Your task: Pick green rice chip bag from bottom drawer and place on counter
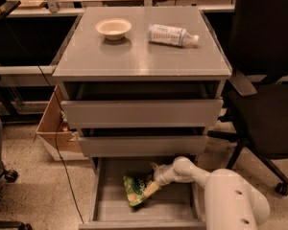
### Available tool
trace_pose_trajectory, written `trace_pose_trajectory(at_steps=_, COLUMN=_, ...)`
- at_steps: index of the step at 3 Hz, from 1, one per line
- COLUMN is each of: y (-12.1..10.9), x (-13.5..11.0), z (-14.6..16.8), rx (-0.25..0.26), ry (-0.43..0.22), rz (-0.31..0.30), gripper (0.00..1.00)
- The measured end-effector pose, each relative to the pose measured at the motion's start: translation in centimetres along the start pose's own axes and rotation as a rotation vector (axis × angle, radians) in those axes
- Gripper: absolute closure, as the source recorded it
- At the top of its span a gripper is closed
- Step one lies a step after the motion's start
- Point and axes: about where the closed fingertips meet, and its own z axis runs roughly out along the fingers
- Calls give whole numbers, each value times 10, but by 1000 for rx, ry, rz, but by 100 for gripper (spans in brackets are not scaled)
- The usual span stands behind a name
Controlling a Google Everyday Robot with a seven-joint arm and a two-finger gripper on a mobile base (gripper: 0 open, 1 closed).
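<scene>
The green rice chip bag [136,190] lies crumpled in the open bottom drawer [110,205], near its middle. My gripper [151,186] reaches into the drawer from the right on my white arm [221,190], and its tip is at the bag's right edge, touching it. The counter [134,56] is the grey top of the cabinet above.
A tan bowl [114,28] and a clear plastic bottle [172,34] lying on its side sit on the counter. Two wider drawers [141,113] overhang the bottom one. A black office chair [266,80] stands at right, a cardboard box [55,128] and a cable at left.
</scene>
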Motion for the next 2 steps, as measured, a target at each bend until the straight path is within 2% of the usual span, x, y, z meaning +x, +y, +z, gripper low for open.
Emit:
trace_pose_trajectory(at_steps=1, y=-14, x=26, z=11, rx=6, ry=26, rz=20, gripper=19)
trace_pose_trajectory(at_steps=2, y=-19, x=43, z=14, rx=19, ry=38, rz=28, gripper=42)
